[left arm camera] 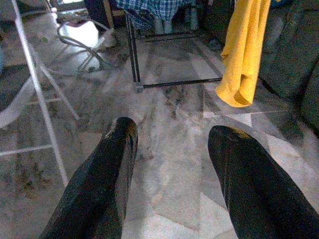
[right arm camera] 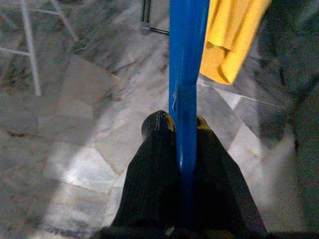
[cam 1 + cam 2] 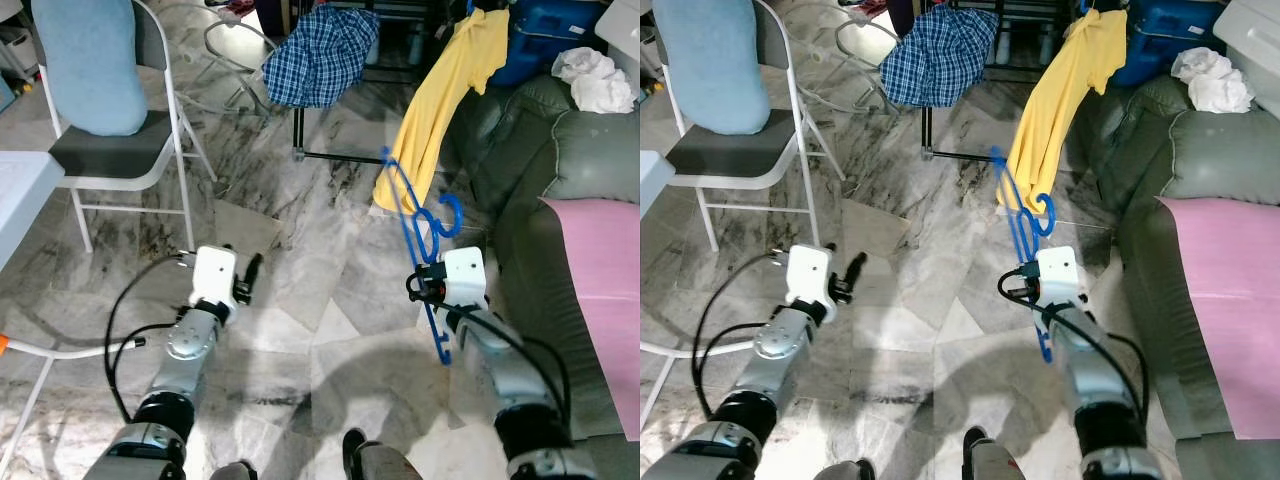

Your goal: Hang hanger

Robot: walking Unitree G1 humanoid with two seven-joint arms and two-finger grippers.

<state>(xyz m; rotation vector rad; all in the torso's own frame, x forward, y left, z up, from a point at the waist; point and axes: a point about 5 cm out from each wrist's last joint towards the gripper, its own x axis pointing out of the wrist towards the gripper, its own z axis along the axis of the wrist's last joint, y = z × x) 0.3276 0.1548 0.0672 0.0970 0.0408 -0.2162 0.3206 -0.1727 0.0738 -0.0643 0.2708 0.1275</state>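
Note:
A blue plastic hanger (image 3: 413, 225) stands nearly upright above the marble floor, its hook (image 3: 448, 215) pointing right. My right gripper (image 3: 424, 287) is shut on its lower bar, and the right wrist view shows the blue bar (image 2: 187, 74) clamped between the black fingers (image 2: 154, 164). Ahead, a black clothes rack (image 3: 299, 128) carries a yellow shirt (image 3: 448, 95) and a blue plaid shirt (image 3: 323, 52). The hanger's top is close to the yellow shirt's hem. My left gripper (image 3: 250, 273) hovers high over the floor at the left, open with nothing between its fingers (image 1: 107, 169).
A white folding chair (image 3: 120, 150) with a light blue cushion (image 3: 88, 60) stands at the left. A grey sofa (image 3: 560, 150) with a pink cloth (image 3: 600, 290) and white laundry (image 3: 595, 78) lines the right. Bare marble floor (image 3: 320, 270) lies between my arms and the rack.

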